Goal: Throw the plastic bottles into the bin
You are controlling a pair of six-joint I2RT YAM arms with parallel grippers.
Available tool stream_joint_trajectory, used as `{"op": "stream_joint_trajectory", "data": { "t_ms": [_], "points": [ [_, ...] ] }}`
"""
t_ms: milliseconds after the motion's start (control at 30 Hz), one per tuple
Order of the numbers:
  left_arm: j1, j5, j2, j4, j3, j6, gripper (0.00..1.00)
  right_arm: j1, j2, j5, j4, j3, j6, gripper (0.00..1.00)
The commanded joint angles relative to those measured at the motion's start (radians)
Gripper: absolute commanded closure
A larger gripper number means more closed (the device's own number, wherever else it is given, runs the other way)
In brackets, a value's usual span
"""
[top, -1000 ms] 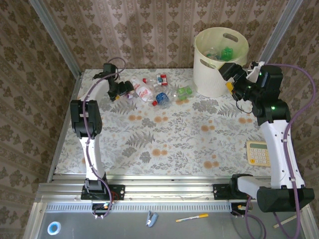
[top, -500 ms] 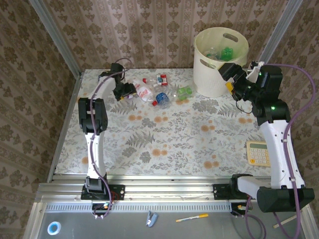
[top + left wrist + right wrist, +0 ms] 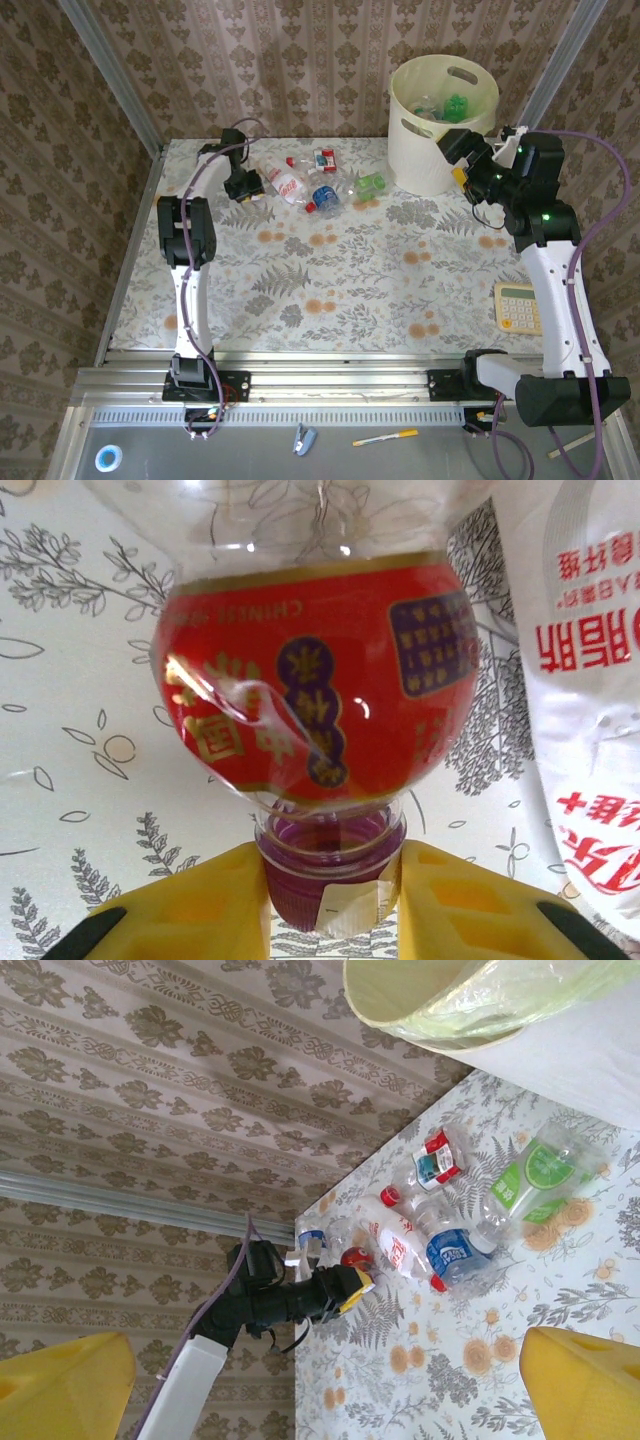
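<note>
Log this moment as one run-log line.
left gripper: shut on red-label bottle | right gripper: open, beside bin | other bottles: on table

Bottles (image 3: 290,184) lie at far edge of table (image 3: 350,270), L of bin (image 3: 420,150); calculator (image 3: 518,306) near R edge

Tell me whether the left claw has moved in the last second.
Yes. The left claw has edged down, toward the table, and has closed on the red-label bottle.
</note>
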Motion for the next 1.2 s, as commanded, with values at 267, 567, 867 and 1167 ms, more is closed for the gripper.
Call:
{"op": "stream_joint_trajectory", "data": {
  "t_ms": [267,567,867,1167],
  "points": [
    [0.019,0.004,-0.139,0.016,-0.134,0.088,0.8,0.008,-0.01,0.014,0.018,-0.021,0.004,0.0],
    [0.03,0.028,-0.243,0.061,-0.253,0.13,0.87,0.006,-0.007,0.015,0.033,-0.028,0.013,0.0],
    [0.016,0.081,-0.393,0.116,-0.369,0.196,0.91,0.014,-0.005,0.019,0.027,-0.029,0.012,0.0],
    [-0.017,0.146,-0.552,0.163,-0.471,0.233,0.94,0.019,-0.001,0.021,0.03,-0.041,0.011,0.0]
  ]
}}
